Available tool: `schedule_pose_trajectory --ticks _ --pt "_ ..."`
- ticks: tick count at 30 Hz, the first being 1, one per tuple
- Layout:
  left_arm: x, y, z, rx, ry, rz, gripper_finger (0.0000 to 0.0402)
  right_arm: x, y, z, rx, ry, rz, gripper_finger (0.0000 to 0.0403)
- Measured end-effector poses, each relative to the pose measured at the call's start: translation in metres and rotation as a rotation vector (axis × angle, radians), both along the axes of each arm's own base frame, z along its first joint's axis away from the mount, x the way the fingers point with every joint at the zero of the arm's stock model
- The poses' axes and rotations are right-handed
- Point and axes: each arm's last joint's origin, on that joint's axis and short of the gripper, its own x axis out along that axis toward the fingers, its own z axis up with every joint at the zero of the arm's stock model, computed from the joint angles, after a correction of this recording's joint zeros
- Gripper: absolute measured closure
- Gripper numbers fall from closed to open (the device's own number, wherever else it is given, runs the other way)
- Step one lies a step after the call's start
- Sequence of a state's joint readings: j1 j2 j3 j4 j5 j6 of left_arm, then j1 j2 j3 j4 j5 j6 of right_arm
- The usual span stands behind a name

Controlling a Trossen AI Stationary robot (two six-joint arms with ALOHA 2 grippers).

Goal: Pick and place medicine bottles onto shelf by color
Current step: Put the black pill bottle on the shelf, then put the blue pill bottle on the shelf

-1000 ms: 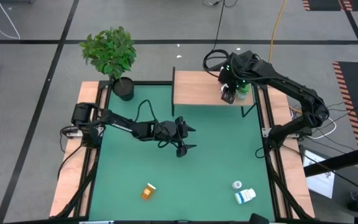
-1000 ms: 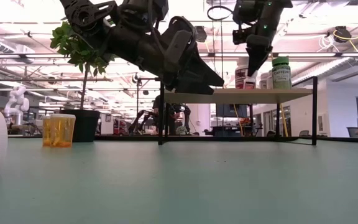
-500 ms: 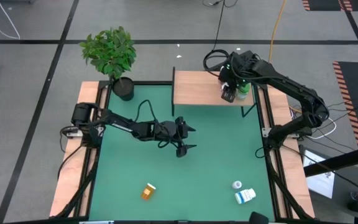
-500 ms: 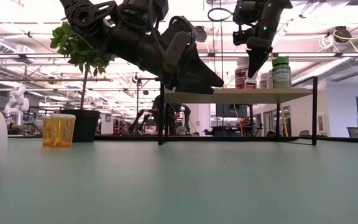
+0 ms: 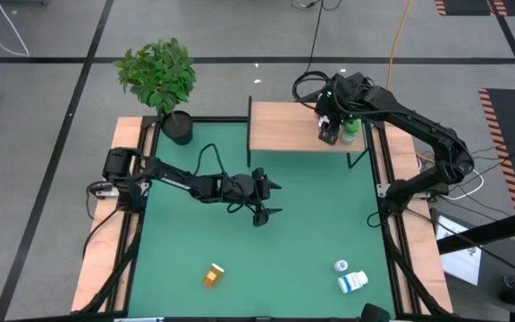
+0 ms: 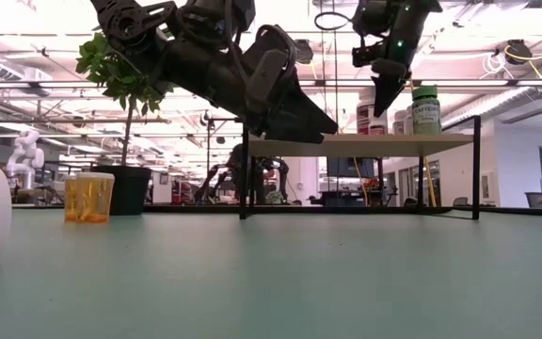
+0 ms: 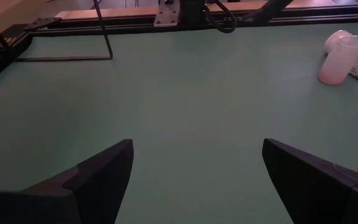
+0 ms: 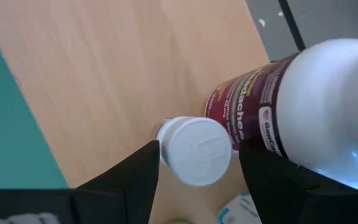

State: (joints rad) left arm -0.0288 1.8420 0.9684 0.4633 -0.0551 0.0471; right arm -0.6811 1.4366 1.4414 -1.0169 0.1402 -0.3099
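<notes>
- High view: right gripper sits over the shelf at its right end, beside a green bottle. Left gripper hangs mid-table, fingers spread wide, holding nothing. You have an amber bottle and a blue-label bottle lying near the front edge, unsorted.
- Low view: bottles cluster at the shelf's right end, their colours mixed.
- Left wrist view: bare mat between the fingers; nothing in reach.
- Right wrist view: fingers straddle a small white cap, close on either side. Purple bottle stands just beside.
</notes>
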Motion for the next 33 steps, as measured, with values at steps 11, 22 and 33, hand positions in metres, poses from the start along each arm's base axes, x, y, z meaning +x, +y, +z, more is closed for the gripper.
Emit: schedule_pose_trajectory --ticks 11,22,33 --pt "-0.001 -0.002 -0.002 -0.007 0.018 -0.001 0.0044 -0.013 0.033 0.033 -0.038 -0.153 0.079 0.0192" --pt "-0.001 -0.026 0.001 0.053 -0.014 -0.090 0.0044 0.010 0.128 0.046 0.063 -0.276 0.291 0.0193" --pt "-0.004 -0.041 -0.001 -0.032 0.011 -0.094 0.0044 0.046 0.245 -0.012 0.077 -0.176 0.435 0.0193"
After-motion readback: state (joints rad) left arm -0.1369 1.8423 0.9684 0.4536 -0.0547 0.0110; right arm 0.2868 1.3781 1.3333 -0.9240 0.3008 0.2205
